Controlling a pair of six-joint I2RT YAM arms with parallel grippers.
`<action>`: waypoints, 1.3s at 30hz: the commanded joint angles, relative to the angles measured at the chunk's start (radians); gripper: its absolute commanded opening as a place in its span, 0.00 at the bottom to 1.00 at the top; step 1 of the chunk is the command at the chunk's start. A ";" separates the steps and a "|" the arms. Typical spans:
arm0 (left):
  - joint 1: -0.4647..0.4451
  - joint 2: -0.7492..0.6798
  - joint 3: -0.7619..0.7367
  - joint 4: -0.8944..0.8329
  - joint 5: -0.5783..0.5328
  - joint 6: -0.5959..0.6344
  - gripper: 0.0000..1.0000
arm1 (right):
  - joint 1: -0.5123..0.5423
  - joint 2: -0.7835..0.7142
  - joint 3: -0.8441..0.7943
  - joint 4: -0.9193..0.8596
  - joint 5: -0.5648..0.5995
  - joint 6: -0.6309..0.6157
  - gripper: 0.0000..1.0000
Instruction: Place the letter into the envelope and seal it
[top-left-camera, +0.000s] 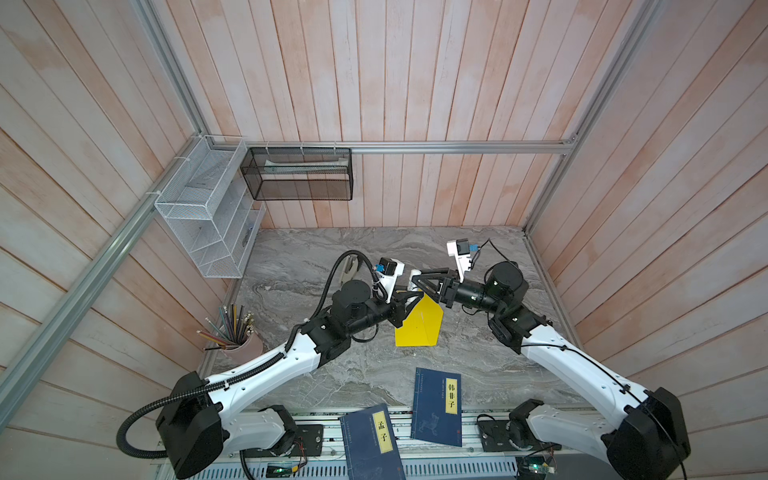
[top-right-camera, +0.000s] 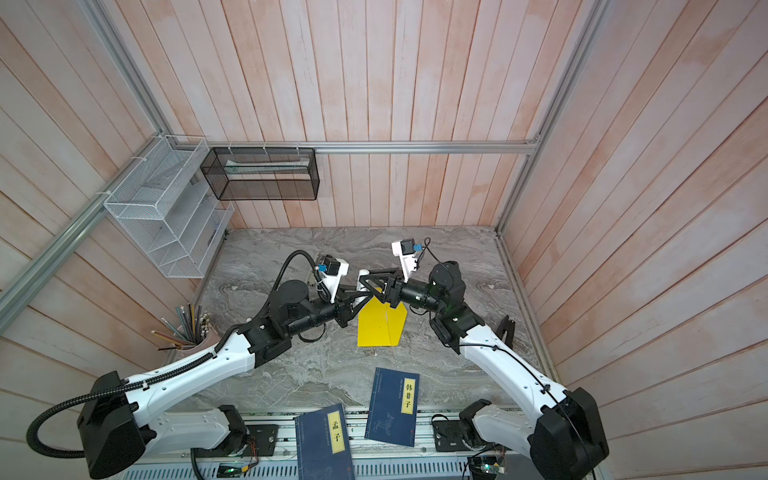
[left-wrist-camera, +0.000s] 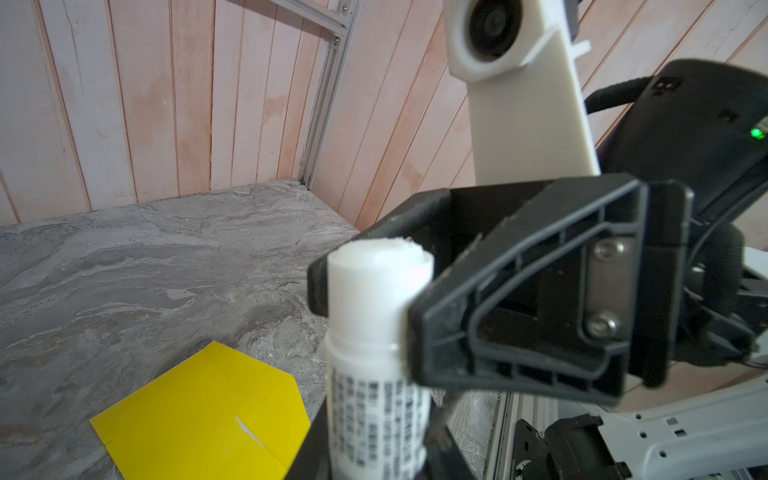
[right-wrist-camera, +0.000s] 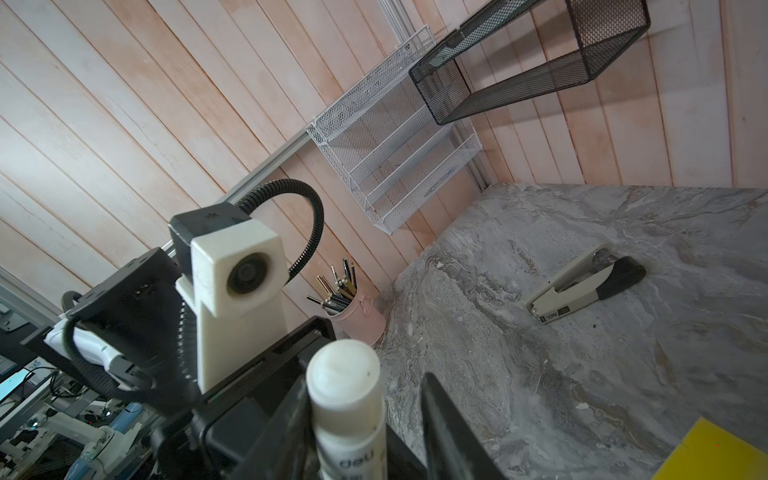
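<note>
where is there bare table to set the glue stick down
Free: the back right corner of the table, between the right arm and the walls; also the strip between the envelope and the books. Crowded: mid-table where the arms meet, and the pencil cup corner.

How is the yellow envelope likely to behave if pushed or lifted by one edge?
The envelope looks like thin paper lying flat, so it would probably sag when lifted by one edge. On the smooth table it likely slides rather than resists. It is probably very light for its size.
</note>
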 joint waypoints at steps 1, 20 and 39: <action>0.001 0.002 0.000 0.032 -0.002 0.007 0.00 | 0.014 0.016 0.048 -0.035 0.021 -0.023 0.36; 0.028 -0.020 0.039 -0.037 0.015 0.018 0.35 | 0.052 0.014 0.086 -0.126 0.056 -0.108 0.02; 0.083 -0.006 0.091 -0.158 0.156 -0.002 0.49 | 0.080 -0.001 0.154 -0.282 0.129 -0.248 0.01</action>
